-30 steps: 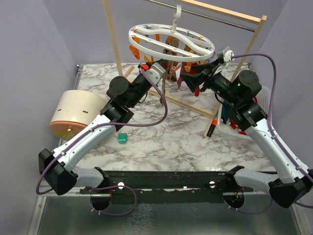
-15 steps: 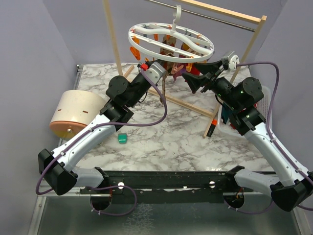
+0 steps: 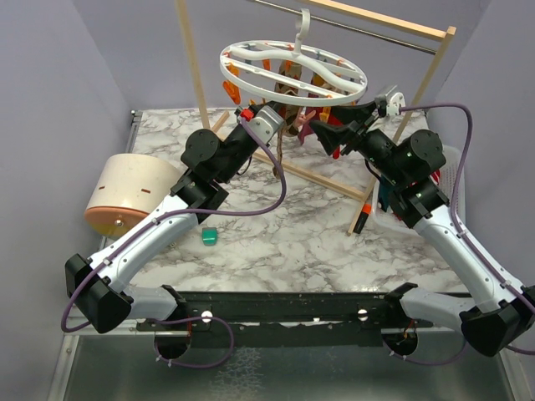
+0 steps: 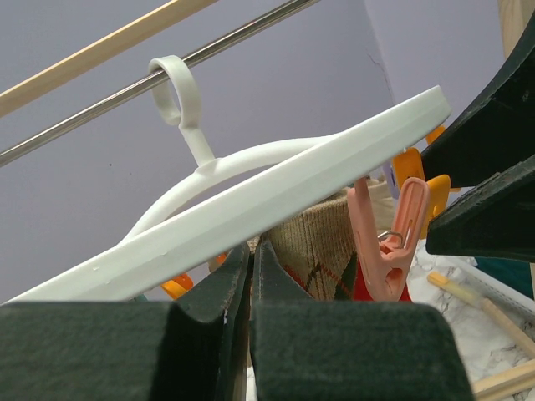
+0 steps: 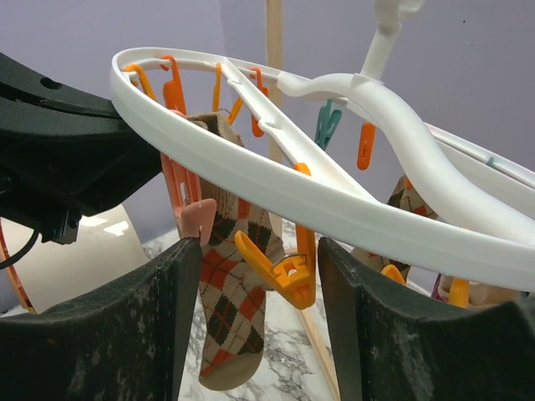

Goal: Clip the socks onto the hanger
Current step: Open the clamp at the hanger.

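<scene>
Under the hanger (image 5: 251, 184), the right gripper (image 5: 255, 251) stands open, with an orange clip (image 5: 284, 271) between its fingers. The left gripper (image 4: 252, 259) is pressed together. Next it should probably squeeze this clip open.

Plain lavender walls (image 3: 67, 83) on three sides, evenly lit. White-grey marble tabletop (image 3: 284, 242). Wooden rack frame (image 3: 191, 67) at back, metal rod (image 3: 351, 27) across top. Cream drum (image 3: 129, 188) at left table edge. Black rail (image 3: 284, 305) along near edge.

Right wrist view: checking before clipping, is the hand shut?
No, the right hand's fingers stand wide apart, an orange clip showing in the gap between them.
</scene>
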